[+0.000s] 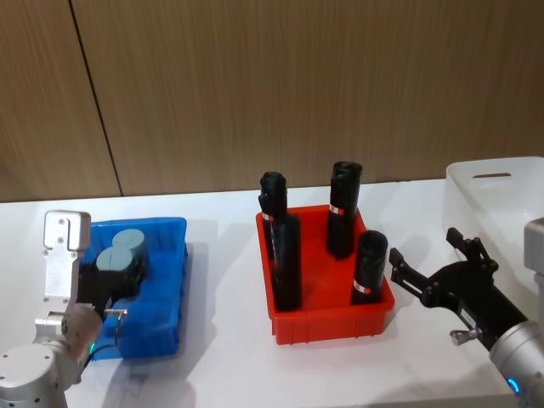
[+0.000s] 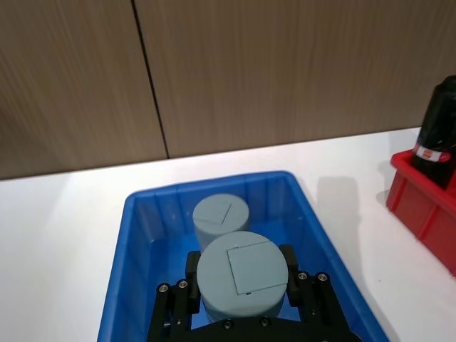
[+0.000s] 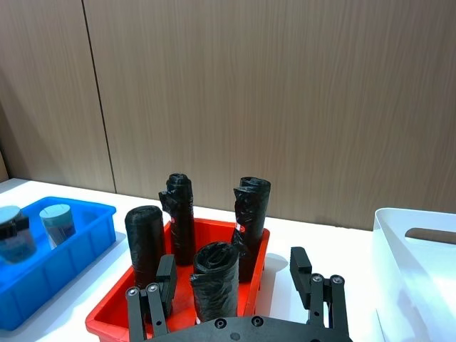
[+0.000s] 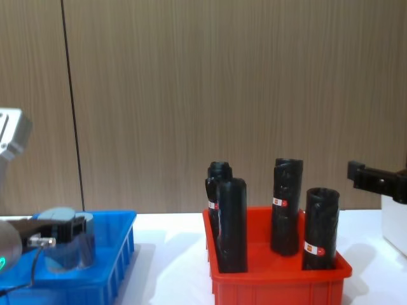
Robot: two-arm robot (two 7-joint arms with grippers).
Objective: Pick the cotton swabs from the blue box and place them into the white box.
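Two cotton swabs tubs with grey-blue lids stand in the blue box [image 1: 172,280] at the table's left. My left gripper [image 2: 242,274] reaches into that box and is shut on the nearer tub [image 1: 114,259], with a black finger on each side of it. The other tub [image 2: 220,216] stands free just behind, touching or nearly touching the held one. The white box [image 1: 501,183] sits at the far right of the table. Just left of its front, beside the red bin, my right gripper [image 1: 425,245] hovers open with nothing in it.
A red bin [image 1: 331,321] holding several tall black rolls [image 1: 286,259] with red-white labels stands in the middle of the table, between the blue box and the white box. Bare white table lies in front of the bins. A wood-panel wall runs behind.
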